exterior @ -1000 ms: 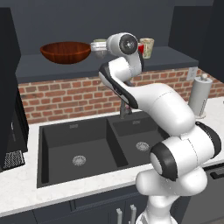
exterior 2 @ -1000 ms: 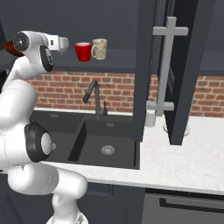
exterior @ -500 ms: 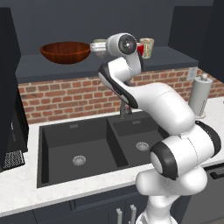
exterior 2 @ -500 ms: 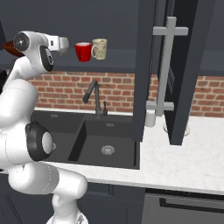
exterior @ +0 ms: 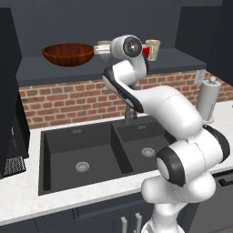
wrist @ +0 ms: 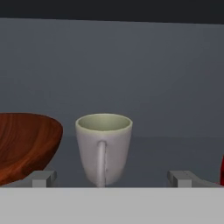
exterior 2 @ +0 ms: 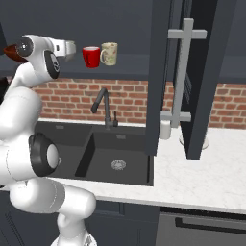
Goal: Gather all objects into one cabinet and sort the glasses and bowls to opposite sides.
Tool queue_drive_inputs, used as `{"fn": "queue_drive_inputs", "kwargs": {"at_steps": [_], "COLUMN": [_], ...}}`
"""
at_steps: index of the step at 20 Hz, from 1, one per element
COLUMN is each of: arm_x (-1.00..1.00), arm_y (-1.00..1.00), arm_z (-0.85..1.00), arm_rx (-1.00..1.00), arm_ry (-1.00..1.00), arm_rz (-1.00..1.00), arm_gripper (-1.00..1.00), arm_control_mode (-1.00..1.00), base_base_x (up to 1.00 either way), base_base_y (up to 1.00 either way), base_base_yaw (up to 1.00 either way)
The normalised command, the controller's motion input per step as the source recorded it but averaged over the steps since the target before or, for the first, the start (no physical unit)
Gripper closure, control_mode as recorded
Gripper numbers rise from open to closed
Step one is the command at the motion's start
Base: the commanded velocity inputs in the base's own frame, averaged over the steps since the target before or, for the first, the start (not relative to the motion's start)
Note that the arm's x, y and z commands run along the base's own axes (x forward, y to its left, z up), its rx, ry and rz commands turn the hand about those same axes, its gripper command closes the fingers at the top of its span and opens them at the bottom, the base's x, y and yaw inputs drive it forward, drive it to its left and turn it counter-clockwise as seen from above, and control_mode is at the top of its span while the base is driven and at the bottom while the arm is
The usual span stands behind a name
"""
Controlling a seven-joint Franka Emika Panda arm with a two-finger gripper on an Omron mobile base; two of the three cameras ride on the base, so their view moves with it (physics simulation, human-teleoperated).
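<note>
My gripper [wrist: 113, 179] is open at shelf height inside the dark wall cabinet [exterior: 54, 69]. Its fingertips [wrist: 43, 178] stand wide apart. The pale grey cup [wrist: 103, 146] stands upright on the shelf just ahead, centred between them, handle facing me, untouched. The wide reddish-brown bowl [wrist: 24, 144] sits close on its left, also the bowl [exterior: 68, 53]. To the right a sliver of the red cup [wrist: 222, 170] shows. From the right base view the gripper [exterior 2: 67, 49] sits left of the red cup [exterior 2: 91, 56] and the beige patterned cup [exterior 2: 109, 53].
An open cabinet door [exterior 2: 166, 72] hangs right of the shelf. Below are the brick backsplash, the black faucet [exterior 2: 103, 103] and a double sink [exterior: 91, 150]. A paper-towel roll [exterior: 208, 98] stands on the right counter.
</note>
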Motion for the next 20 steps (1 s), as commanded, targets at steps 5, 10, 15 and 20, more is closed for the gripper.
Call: {"fn": "queue_drive_inputs", "kwargs": {"at_steps": [5,10,15,20], "arm_x": [0.18,0.15,0.06,0.12], "arm_y": [0.08,0.02,0.00,0.00], "arm_z": [-0.01,-0.02,-0.10,-0.09], "arm_rx": [0.00,0.00,0.00,0.00], "arm_ry": [0.00,0.00,0.00,0.00], "arm_rz": [-0.01,-0.01,0.00,-0.02], "arm_gripper": [-1.00,-1.00,-1.00,-1.00], "arm_control_mode": [-1.00,-1.00,-1.00,-1.00], "base_base_x": [0.00,0.00,0.00,0.00], "base_base_y": [0.00,0.00,0.00,0.00], "base_base_yaw": [0.00,0.00,0.00,0.00]}}
